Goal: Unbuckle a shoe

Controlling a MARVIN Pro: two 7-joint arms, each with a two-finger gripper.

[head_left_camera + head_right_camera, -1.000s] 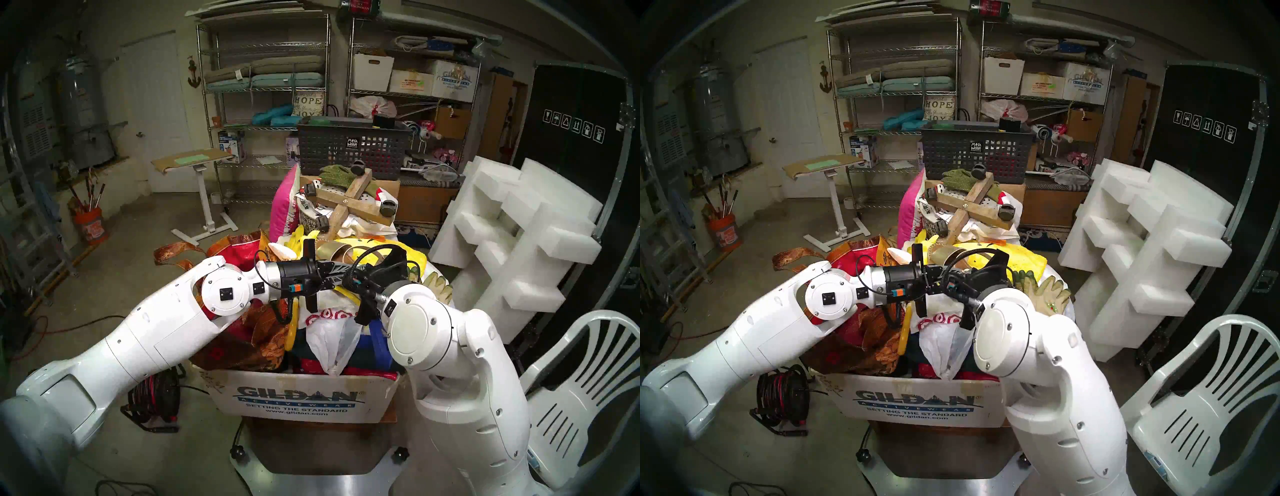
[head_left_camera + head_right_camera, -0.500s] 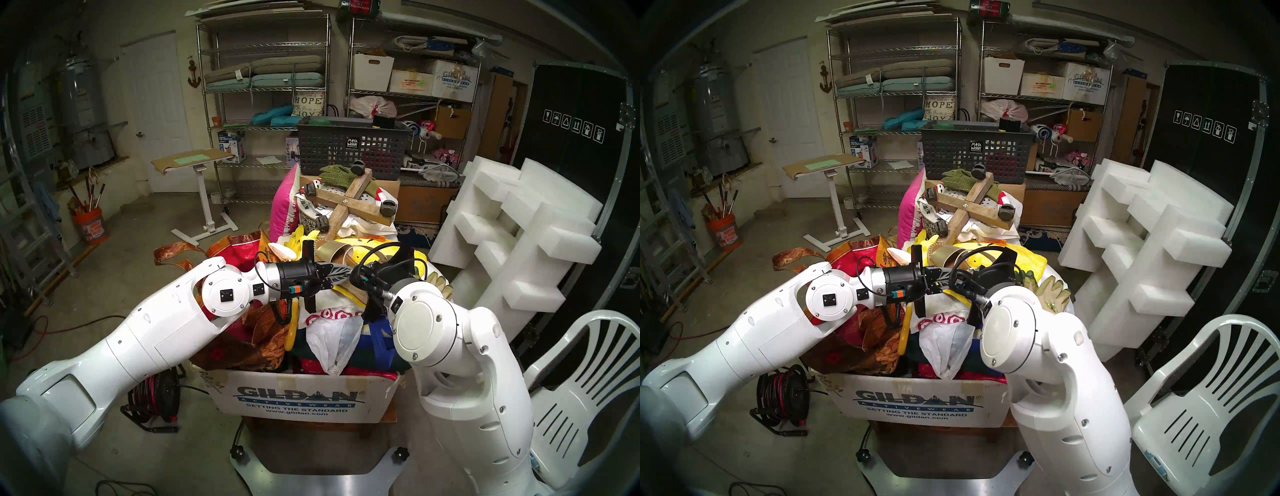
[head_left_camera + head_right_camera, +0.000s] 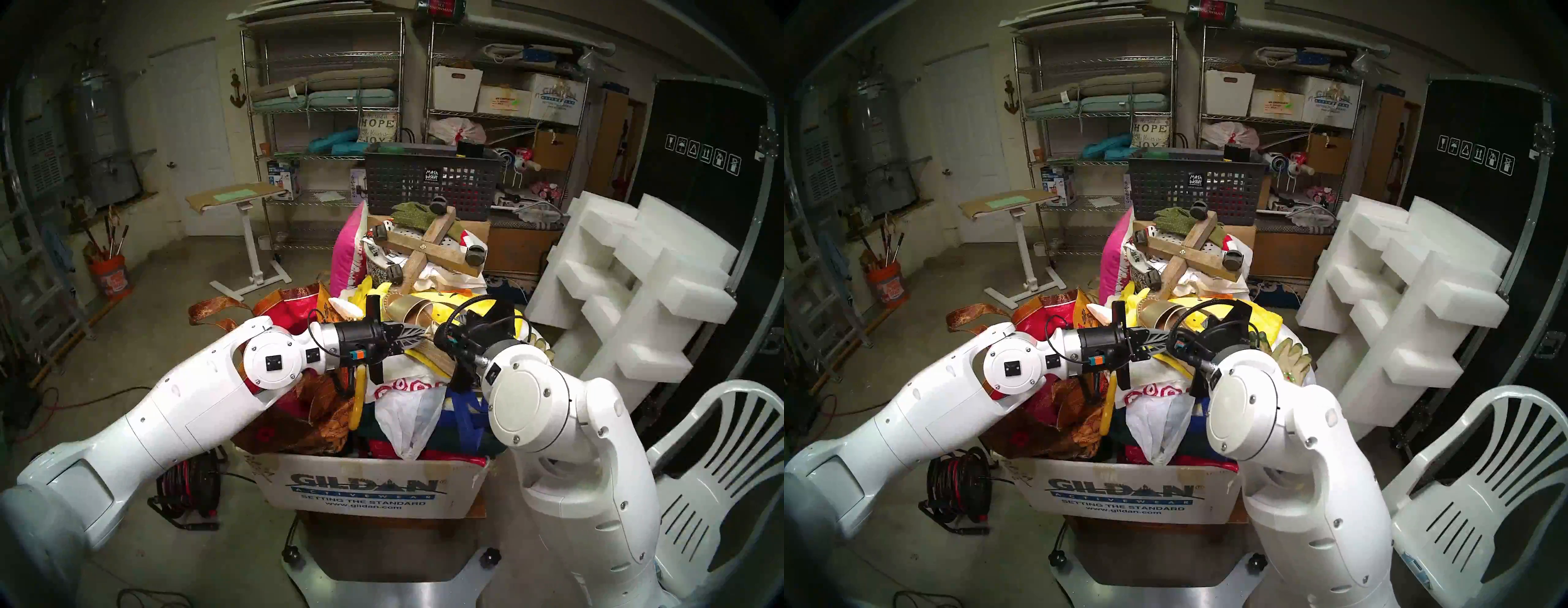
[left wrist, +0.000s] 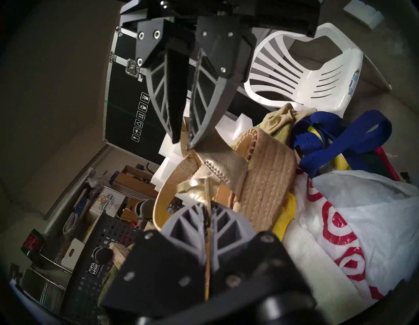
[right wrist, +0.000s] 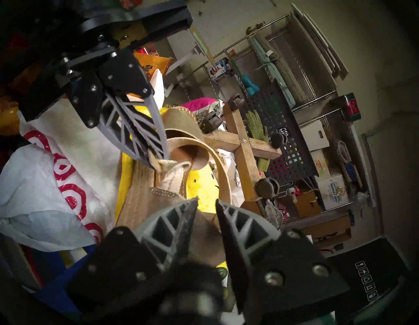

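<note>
A: Clutter fills the cardboard box (image 3: 369, 488), bags heaped high; where is the shoe (image 4: 265, 181)?

B: On top, mid-pile, braided jute sole turned up, beside the white plastic bag (image 4: 353, 222).

A: Which step?

B: Freeing the strap, I judge. The left gripper (image 4: 209, 210) is pinched tight on the thin gold strap (image 4: 206, 193); the right gripper (image 5: 207, 203), fingers slightly apart, sits over the heel band, holding nothing.

A: Next?

B: Probably steady the stiff sole and draw the limp metallic strap through its small buckle, which I cannot make out.
</note>
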